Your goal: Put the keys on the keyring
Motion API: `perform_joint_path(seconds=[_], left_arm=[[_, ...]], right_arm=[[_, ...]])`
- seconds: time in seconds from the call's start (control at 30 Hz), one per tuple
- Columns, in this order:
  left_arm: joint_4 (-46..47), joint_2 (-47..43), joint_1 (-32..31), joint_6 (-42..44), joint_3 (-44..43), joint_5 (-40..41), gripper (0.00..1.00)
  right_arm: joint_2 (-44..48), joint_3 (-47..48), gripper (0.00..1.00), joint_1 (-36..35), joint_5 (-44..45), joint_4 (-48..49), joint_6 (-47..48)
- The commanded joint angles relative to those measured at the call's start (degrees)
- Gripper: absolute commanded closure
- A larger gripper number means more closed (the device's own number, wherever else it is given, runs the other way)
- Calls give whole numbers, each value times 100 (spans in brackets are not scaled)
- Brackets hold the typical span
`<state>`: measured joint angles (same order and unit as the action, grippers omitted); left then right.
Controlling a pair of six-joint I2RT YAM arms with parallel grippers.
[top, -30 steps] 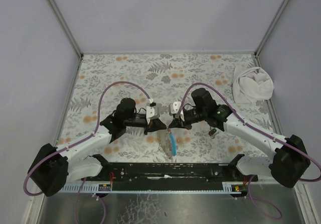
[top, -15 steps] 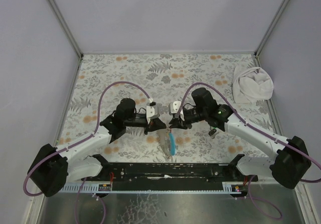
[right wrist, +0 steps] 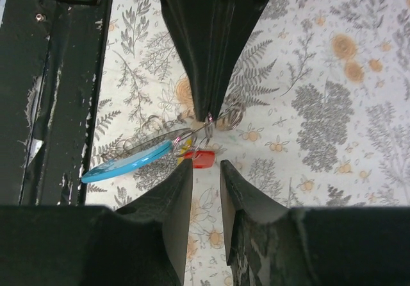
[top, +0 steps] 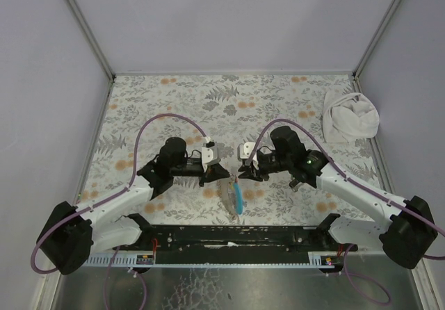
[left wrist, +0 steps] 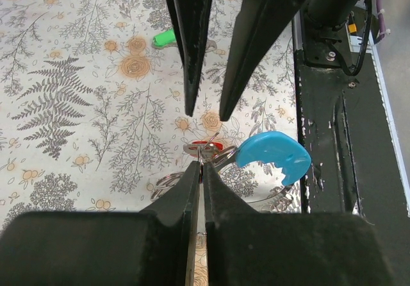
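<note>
Left gripper (left wrist: 200,169) is pinching the keyring (left wrist: 272,158). Right gripper (right wrist: 205,170) is sitting parted, so the red key (right wrist: 204,159) is probably risking slipping off.

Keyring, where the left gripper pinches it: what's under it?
Just below the keyring, a red key and a sliver of a yellow key show. The shut left gripper covers the wire there, so whether either key is threaded on cannot be seen.

Lab cell, plain walls (top: 229,25), bolted arms (top: 118,202)
</note>
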<state>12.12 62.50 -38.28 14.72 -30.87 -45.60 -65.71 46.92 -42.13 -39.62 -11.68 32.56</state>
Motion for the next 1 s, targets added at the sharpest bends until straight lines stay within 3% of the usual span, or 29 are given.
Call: perform_joint_path(seconds=[0.0,0.6,0.97], left_arm=[[559,-127,-37,-158,80,160,100],[1023,-200,-40,-744,205,557,100],[1522,-338,-47,-1500,438,1168,100]], right_arm=[[187,-310,69,-58,11,546,-405],[-110,-602,71,-56,-147,1560,-795],[-138,-732,100,-58,197,1792,-802]])
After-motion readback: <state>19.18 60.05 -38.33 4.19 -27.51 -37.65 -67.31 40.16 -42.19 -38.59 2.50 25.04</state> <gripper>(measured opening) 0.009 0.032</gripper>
